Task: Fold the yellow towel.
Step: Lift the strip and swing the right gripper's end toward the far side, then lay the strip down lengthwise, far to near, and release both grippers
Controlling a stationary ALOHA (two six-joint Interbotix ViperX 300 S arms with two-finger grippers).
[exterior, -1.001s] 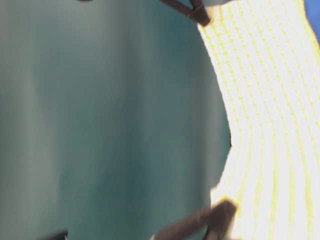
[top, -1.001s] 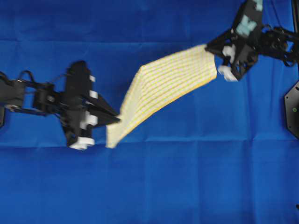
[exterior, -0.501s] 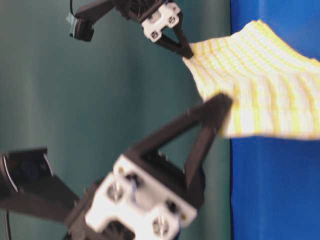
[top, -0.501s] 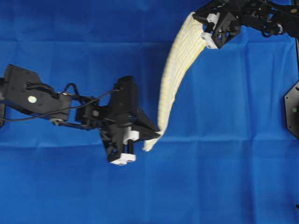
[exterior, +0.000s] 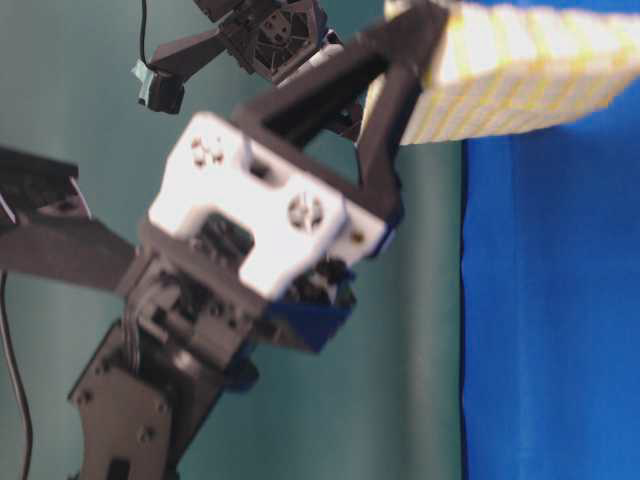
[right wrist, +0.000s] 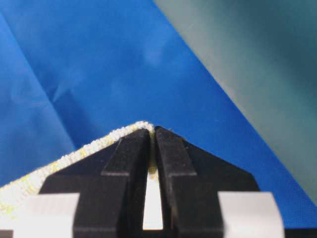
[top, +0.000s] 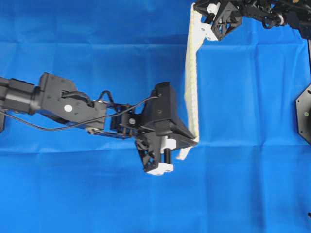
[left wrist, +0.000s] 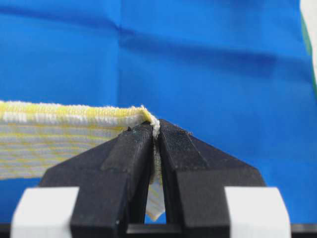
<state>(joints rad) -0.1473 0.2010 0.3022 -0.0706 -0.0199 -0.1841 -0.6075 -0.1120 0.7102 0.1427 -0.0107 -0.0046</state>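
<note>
The yellow towel [top: 191, 77] hangs stretched between both grippers above the blue cloth, seen edge-on as a narrow pale yellow strip in the overhead view. My left gripper [top: 196, 141] is shut on its near corner, with a small tail of cloth hanging below. My right gripper [top: 196, 10] is shut on the far corner at the top edge. In the left wrist view the hem [left wrist: 74, 115] runs left from the closed tips [left wrist: 155, 130]. In the right wrist view the hem [right wrist: 89, 146] leaves the closed tips [right wrist: 152, 130]. The table-level view shows the towel [exterior: 520, 65] raised high.
The big blue cloth [top: 97, 194] covers the whole table. A black fixture [top: 304, 114] sits at the right edge. The left arm [top: 68, 104] reaches in from the left. A teal wall [exterior: 60, 100] stands behind in the table-level view.
Both grippers have lifted the towel and swung it edge-on. The left gripper moved right toward the middle, the right gripper moved up and left; the towel now hangs nearly vertical.
</note>
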